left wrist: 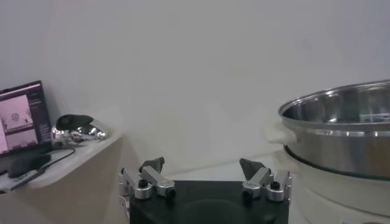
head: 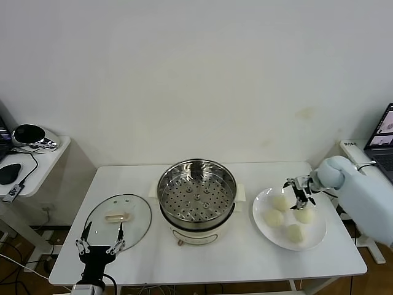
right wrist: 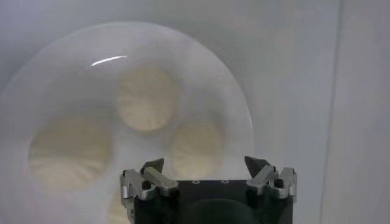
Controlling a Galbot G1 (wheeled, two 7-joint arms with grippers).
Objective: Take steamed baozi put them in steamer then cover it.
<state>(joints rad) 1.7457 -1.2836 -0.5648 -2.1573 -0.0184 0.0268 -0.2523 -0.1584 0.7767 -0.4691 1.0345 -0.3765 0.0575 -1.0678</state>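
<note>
Several off-white baozi [head: 274, 217] lie on a flat white plate [head: 261, 227] at the table's right. My right gripper [head: 299, 192] hovers open and empty just above the plate's far side; in the right wrist view its jaws [right wrist: 203, 164] stand wide apart over the baozi [right wrist: 196, 148]. The steel steamer [head: 196, 192] stands uncovered at the table's centre, its perforated tray bare; its wall also shows in the left wrist view [left wrist: 341, 137]. The glass cover [head: 118, 217] lies flat on the table at the left. My left gripper [head: 100, 239] is open and empty near the cover's front edge.
A side table [head: 34, 163] with a shiny helmet-like object [head: 31, 136] and cables stands at the far left. A laptop [head: 384, 141] sits at the far right edge. The white wall is close behind the table.
</note>
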